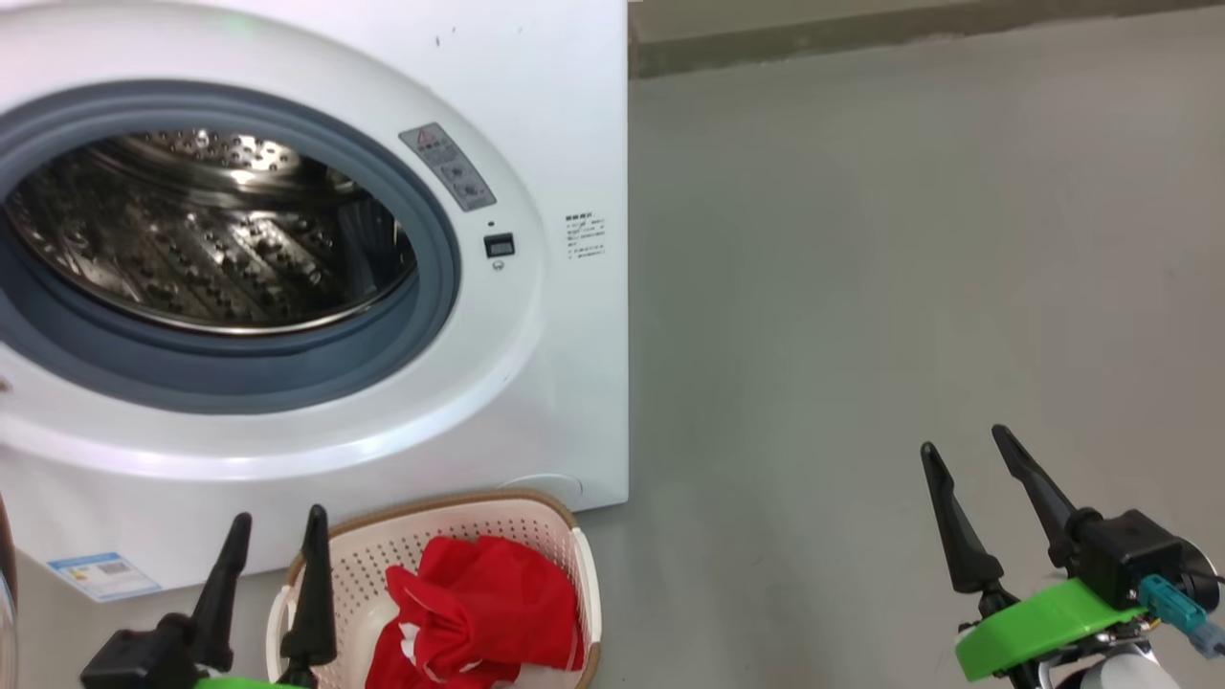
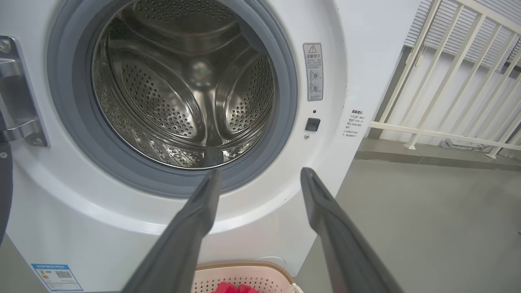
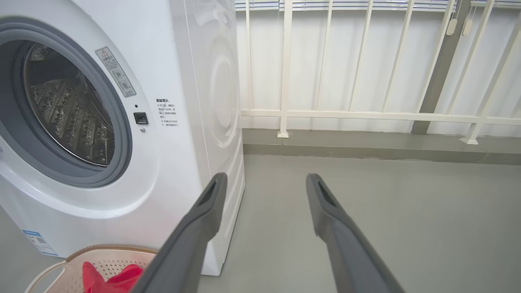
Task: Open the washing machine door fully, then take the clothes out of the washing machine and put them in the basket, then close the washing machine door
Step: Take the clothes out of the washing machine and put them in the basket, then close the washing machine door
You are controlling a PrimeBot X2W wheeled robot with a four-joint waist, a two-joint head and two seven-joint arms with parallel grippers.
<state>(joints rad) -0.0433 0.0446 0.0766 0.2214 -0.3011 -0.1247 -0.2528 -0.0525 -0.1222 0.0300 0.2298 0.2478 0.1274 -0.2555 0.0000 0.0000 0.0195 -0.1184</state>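
Note:
The white washing machine [image 1: 536, 383] stands with its mouth uncovered, and the steel drum [image 1: 211, 230] looks bare inside the grey gasket. A dark edge of the washing machine door [image 2: 5, 191] hangs from a metal hinge [image 2: 20, 101] at the left, swung away. On the floor in front sits the cream basket [image 1: 431, 507] holding the red clothes [image 1: 478, 593]. My left gripper [image 1: 278, 522] hovers open just left of the basket, fingers aimed at the drum's lower rim [image 2: 260, 173]. Far to the right over the floor, my right gripper [image 1: 964, 442] is open and holds nothing.
Grey floor [image 1: 909, 287] stretches right of the machine. Behind it, a white railing [image 3: 366, 116] stands on a low concrete curb [image 3: 366, 146]. A blue label sticker [image 1: 100, 574] marks the machine's lower left front.

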